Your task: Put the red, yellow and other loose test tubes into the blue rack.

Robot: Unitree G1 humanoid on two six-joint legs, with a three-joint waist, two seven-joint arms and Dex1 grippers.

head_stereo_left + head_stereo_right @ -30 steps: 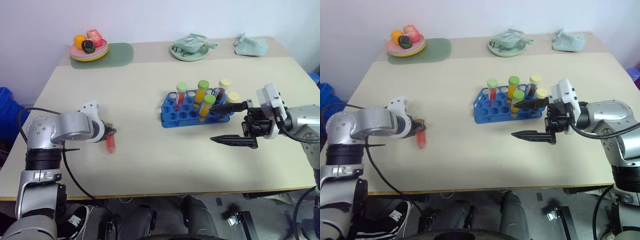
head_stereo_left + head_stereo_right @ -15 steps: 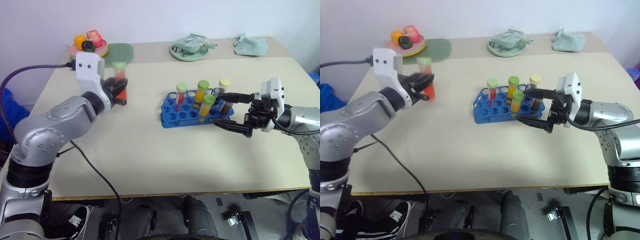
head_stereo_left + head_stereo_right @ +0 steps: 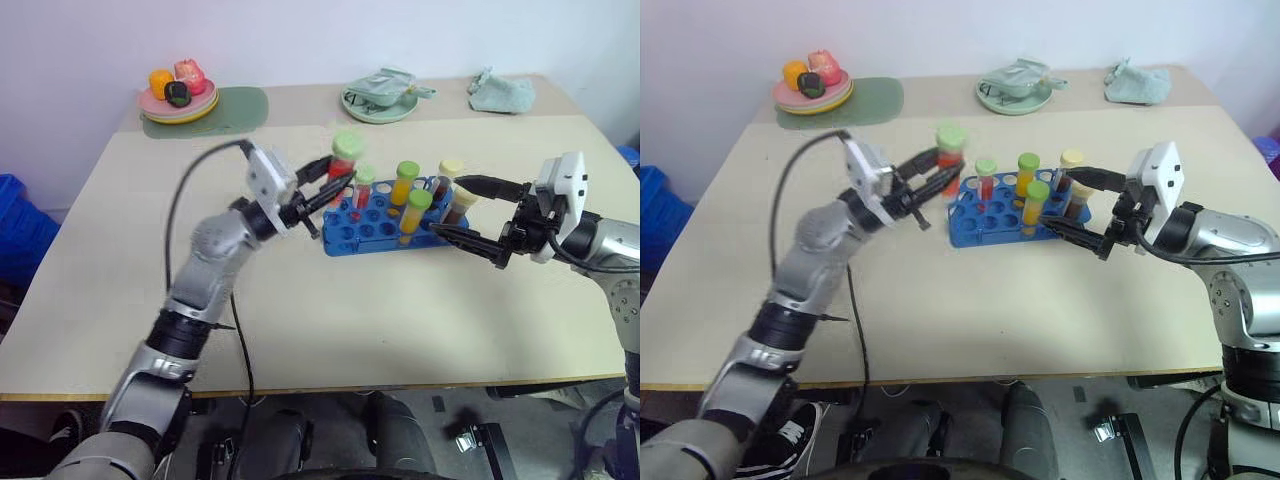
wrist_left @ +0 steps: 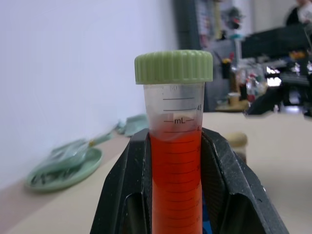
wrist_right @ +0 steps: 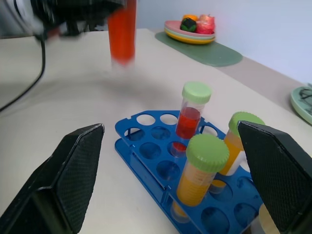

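My left gripper (image 3: 328, 185) is shut on a red test tube (image 3: 345, 152) with a green cap. It holds the tube upright in the air, just above the left end of the blue rack (image 3: 345, 232). The left wrist view shows the tube (image 4: 175, 161) clamped between the two black fingers (image 4: 122, 190). Several capped tubes stand in the rack, among them a red one (image 5: 191, 111) and a yellow one (image 5: 201, 170). My right gripper (image 3: 445, 205) is open at the rack's right end, one finger on either side of the tubes there, holding nothing.
At the table's back left, a plate of toy fruit (image 3: 178, 95) rests on a green mat (image 3: 238, 108). A green plate with a packet (image 3: 380, 97) and a crumpled cloth (image 3: 503, 90) lie at the back right. A blue bin (image 3: 15, 215) stands off the left edge.
My left arm has lifted the red tube off the table at the left, carried it right to the rack and turned it upright. The right gripper turned and shifted toward the back, still open.
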